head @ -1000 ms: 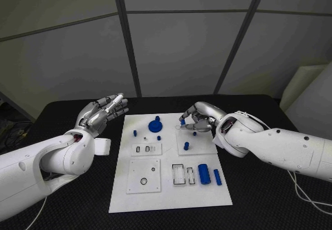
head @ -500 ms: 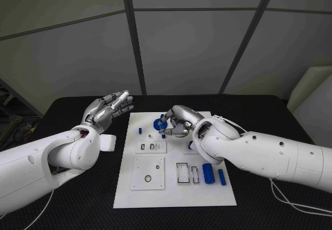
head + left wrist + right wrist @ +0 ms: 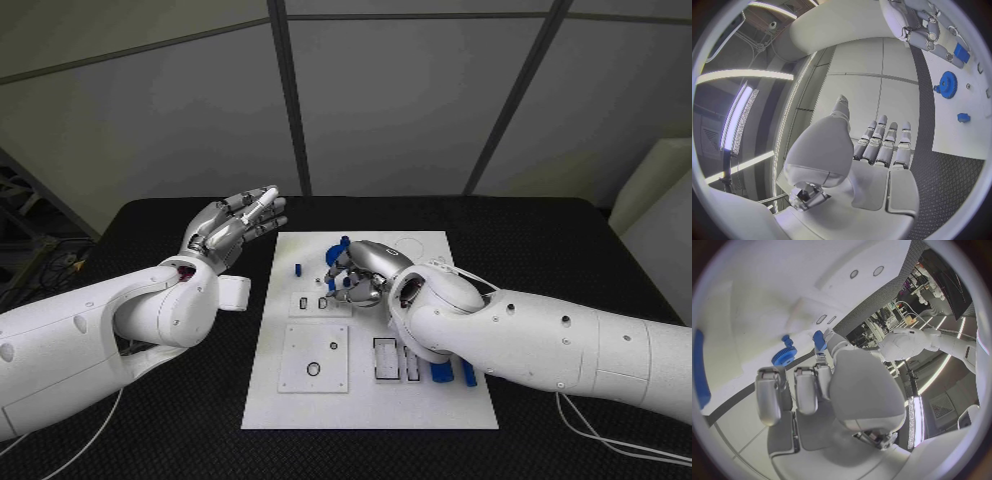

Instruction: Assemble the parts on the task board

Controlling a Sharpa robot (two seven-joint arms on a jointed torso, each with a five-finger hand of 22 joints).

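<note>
Head view puts my right hand (image 3: 361, 275) low over the far half of the task board (image 3: 368, 405), fingers curled in around a small blue peg (image 3: 819, 339). In the right wrist view that peg stands up between the fingertips, so I take it as pinched, though the contact itself is hard to make out from behind the palm. Just beside it on the board lies the blue gear (image 3: 784, 355), flat on the white surface near the far edge.

My left hand (image 3: 231, 228) is raised off to the left of the board, palm sideways, fingers spread and carrying nothing.

Nearer me, two blue cylinders (image 3: 443, 372) peek out from under my right forearm, next to the slotted white blocks (image 3: 389, 358).

Judging the handling: the peg looks like rigid printed plastic, very light and smooth, so it could twist or slip out of a fingertip pinch if I push it off-axis. I would hold it by its upper end, leaving the lower end free to enter a hole. The gear is stiff too, best taken by its toothed rim.
</note>
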